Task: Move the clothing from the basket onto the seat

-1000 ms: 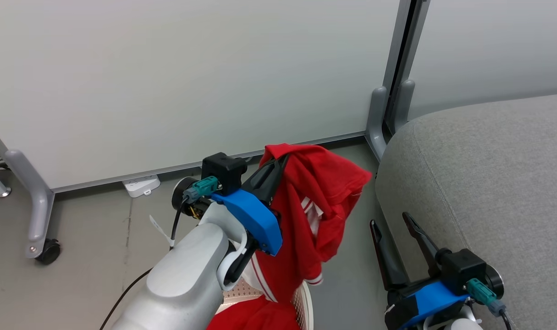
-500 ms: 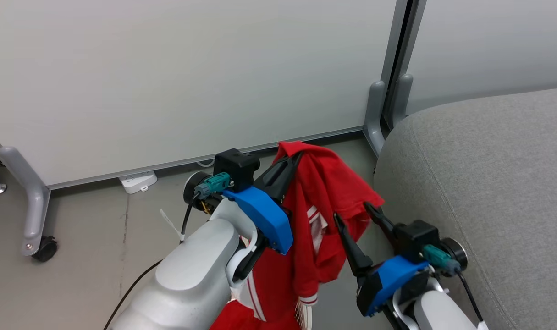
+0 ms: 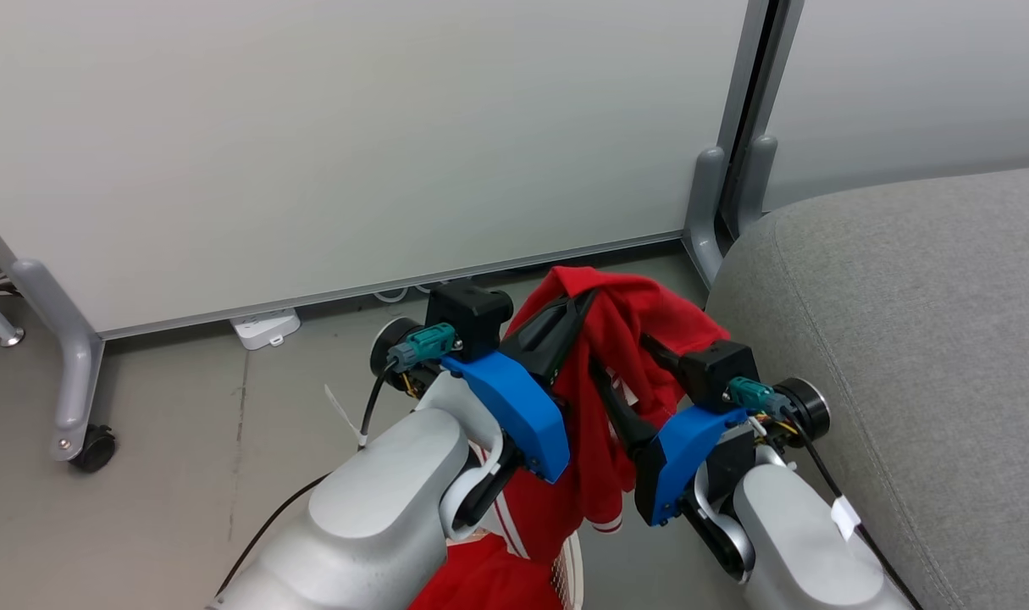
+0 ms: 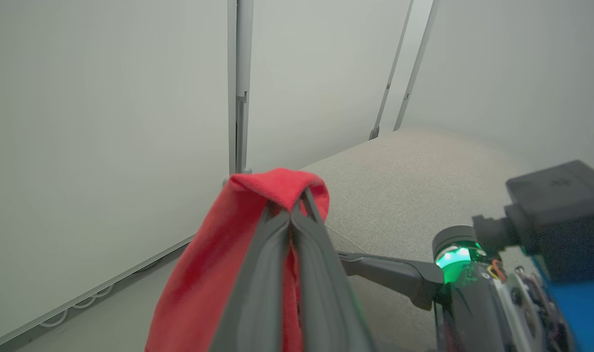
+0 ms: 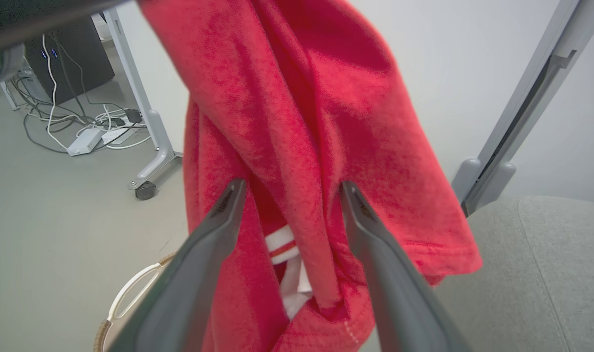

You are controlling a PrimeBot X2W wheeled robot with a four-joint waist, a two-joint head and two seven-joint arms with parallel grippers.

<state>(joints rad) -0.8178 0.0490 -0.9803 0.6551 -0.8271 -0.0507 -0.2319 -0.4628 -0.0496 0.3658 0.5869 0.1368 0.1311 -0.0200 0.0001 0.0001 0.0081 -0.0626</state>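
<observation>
Laundry in transit: a red sports garment (image 3: 624,315) hung in the air just beside the rounded end of the grey sofa (image 3: 904,296); the left gripper (image 3: 583,301) pinched it at its topmost fold, jaws pressed fully together on the cloth. It was held high, it seemed, so the hem would come free of the laundry basket (image 3: 569,563) below, on the side away from the sofa, ahead of any swing across to the seat. The right gripper (image 3: 620,354), nearer the sofa, had its jaws spread wide and gripped nothing; they straddled a hanging fold of the garment, apparently to take a second hold and stop the cloth from trailing. More red clothing (image 3: 480,585) lay in the basket, and nothing red lay on the visible stretch of sofa; the job looked barely begun.

The right wrist view gave what the head view could not: the fold running between the open jaws; white stripe trim (image 5: 279,243) lower down; a power strip (image 5: 84,142) among tangled cables on the floor, well away from the sofa. The left wrist view showed the cloth doubled over the shut tips, with the sofa's broad seat beyond them; the head view set both arms, basket and sofa together in one frame.
</observation>
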